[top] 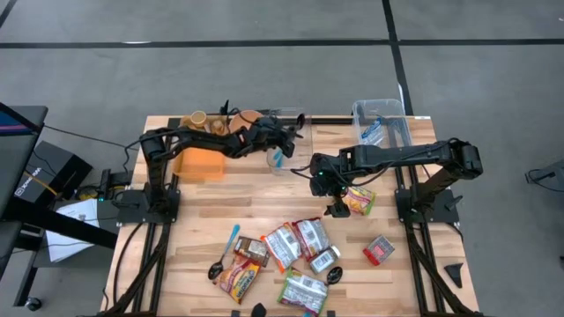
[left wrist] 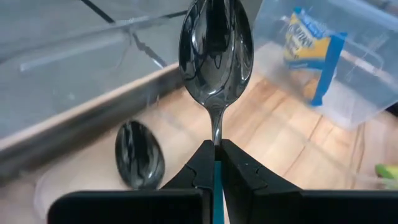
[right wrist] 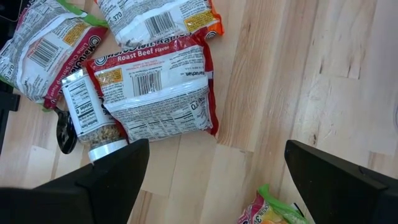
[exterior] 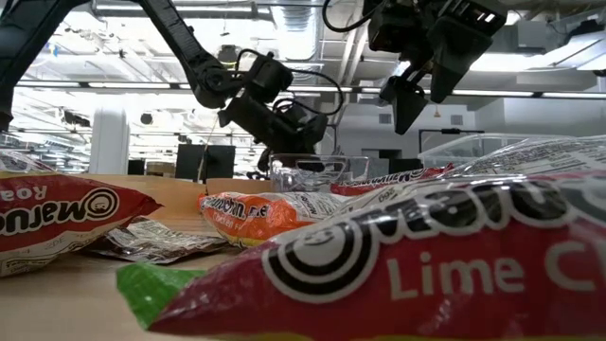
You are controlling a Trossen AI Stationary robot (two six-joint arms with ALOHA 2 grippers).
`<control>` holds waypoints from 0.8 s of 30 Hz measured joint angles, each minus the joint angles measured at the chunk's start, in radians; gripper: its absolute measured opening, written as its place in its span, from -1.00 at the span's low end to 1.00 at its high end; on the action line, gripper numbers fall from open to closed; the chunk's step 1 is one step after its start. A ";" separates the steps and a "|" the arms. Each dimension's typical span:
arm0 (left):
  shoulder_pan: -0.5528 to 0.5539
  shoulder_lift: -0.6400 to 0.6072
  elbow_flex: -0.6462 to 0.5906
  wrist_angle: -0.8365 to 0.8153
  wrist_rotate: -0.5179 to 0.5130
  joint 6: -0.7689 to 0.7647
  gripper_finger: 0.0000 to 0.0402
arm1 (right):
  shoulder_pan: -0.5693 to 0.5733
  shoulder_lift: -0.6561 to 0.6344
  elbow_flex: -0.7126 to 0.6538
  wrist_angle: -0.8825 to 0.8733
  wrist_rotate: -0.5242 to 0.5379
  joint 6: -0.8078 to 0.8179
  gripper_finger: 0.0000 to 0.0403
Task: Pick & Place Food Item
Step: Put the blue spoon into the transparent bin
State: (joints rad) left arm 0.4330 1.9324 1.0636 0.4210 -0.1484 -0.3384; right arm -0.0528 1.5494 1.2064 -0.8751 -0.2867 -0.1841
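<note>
Right gripper [top: 337, 195] spread wide, holding nothing.
I see the yellow-green snack packet [top: 359, 202] just beside it; my left gripper [left wrist: 215, 163] pinches a spoon [left wrist: 215, 50] farther off.

The right gripper [right wrist: 211, 180] hangs above the wooden table [right wrist: 292, 81], its two dark fingers [right wrist: 112, 171] spread wide with bare planks between them. Ahead lies a red Roast Beef ramen packet [right wrist: 155, 93], barcode side up. A small jar [right wrist: 87, 121] with a white nutrition label rests against that packet's edge, with a black spoon [right wrist: 64, 134] just beside it. Two more ramen packets [right wrist: 43, 53] lie farther off. A yellow and red snack bag [right wrist: 270, 211] pokes in between the fingers
</note>
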 joint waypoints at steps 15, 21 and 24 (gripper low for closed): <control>-0.002 -0.002 -0.018 0.015 -0.009 -0.002 -0.93 | 0.000 0.000 0.000 0.004 0.000 -0.007 0.84; -0.002 -0.002 -0.018 0.016 -0.009 0.000 -0.86 | 0.000 0.000 0.000 0.004 0.000 -0.008 0.84; -0.002 -0.001 -0.018 0.022 -0.008 0.000 -0.86 | 0.000 0.000 0.000 0.004 0.000 -0.010 0.84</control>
State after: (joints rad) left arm 0.4309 1.9309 1.0454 0.4432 -0.1568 -0.3382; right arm -0.0528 1.5494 1.2064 -0.8707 -0.2867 -0.1936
